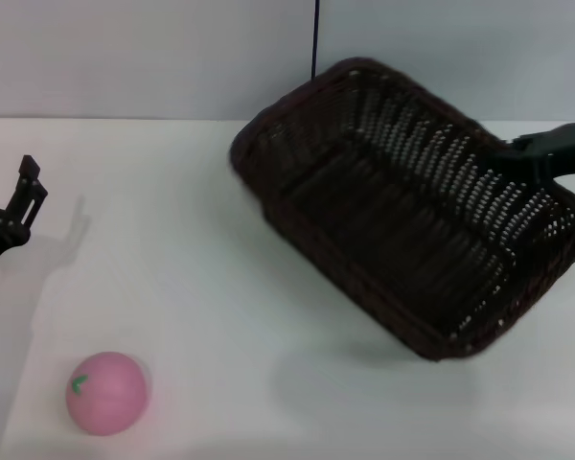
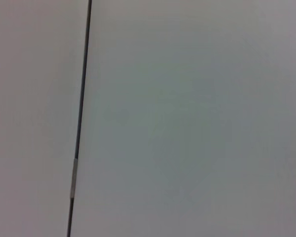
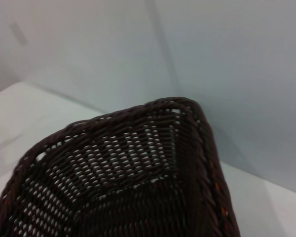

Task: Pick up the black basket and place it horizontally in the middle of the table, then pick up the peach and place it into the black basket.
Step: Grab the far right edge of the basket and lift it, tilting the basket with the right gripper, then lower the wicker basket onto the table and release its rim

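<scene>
Right gripper (image 1: 517, 156) holds the black basket (image 1: 412, 206) by its far rim, tilted above the table (image 1: 220, 287); its dark weave shows openwork sides. Nearer, the pink peach (image 1: 106, 392) sits front-left. Left gripper (image 1: 14, 206) idles at the left edge.

The big dark black basket (image 1: 402, 206) is tilted, lifted above the white worktop (image 1: 230, 316). The small pink peach (image 1: 106, 392) sits close by.
</scene>
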`<action>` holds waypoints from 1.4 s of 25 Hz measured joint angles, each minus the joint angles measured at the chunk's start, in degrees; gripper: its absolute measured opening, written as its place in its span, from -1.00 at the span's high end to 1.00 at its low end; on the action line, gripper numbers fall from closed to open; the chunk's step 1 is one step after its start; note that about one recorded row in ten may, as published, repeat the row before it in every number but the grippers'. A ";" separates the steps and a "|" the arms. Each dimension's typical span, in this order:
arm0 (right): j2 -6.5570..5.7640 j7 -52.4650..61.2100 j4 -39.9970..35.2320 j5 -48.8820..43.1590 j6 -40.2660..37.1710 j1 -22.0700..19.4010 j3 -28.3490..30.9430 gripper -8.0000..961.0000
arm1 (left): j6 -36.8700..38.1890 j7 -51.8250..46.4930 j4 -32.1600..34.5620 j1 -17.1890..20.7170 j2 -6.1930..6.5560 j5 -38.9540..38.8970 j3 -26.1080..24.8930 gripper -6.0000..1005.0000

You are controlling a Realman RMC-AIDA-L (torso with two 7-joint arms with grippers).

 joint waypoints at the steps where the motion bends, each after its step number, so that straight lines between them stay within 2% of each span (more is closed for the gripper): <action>1: -0.05 -0.61 0.02 -0.07 -0.79 0.38 -0.41 0.58 | 0.00 0.00 0.00 0.00 0.00 0.00 0.00 -0.64; 7: -1.56 -5.83 -1.44 -0.41 -3.45 0.77 -5.45 0.61 | 0.00 -0.07 0.01 0.28 0.06 0.00 0.57 -0.64; 10: -2.94 -8.40 -1.54 -0.44 -4.78 1.09 -6.90 0.61 | 0.03 -0.33 0.08 0.44 0.12 0.00 0.85 -0.64; 13: -3.42 -11.88 -2.11 -0.39 -5.95 1.41 -7.13 0.60 | 0.14 -0.09 0.49 0.79 0.17 0.01 1.41 -0.64; 17: -3.41 -17.64 -2.72 -0.05 -7.60 2.01 -7.15 0.60 | 0.17 0.02 0.65 0.86 0.26 0.01 2.47 -0.64; 26: -2.19 -24.21 -2.70 -0.22 -12.52 4.64 -7.61 0.58 | 0.37 0.07 0.69 1.01 0.23 0.00 2.93 -0.64; 35: -1.33 -25.29 -2.79 -0.45 -11.72 5.04 -13.58 0.57 | 0.21 0.13 0.66 0.88 0.18 0.00 3.15 -0.63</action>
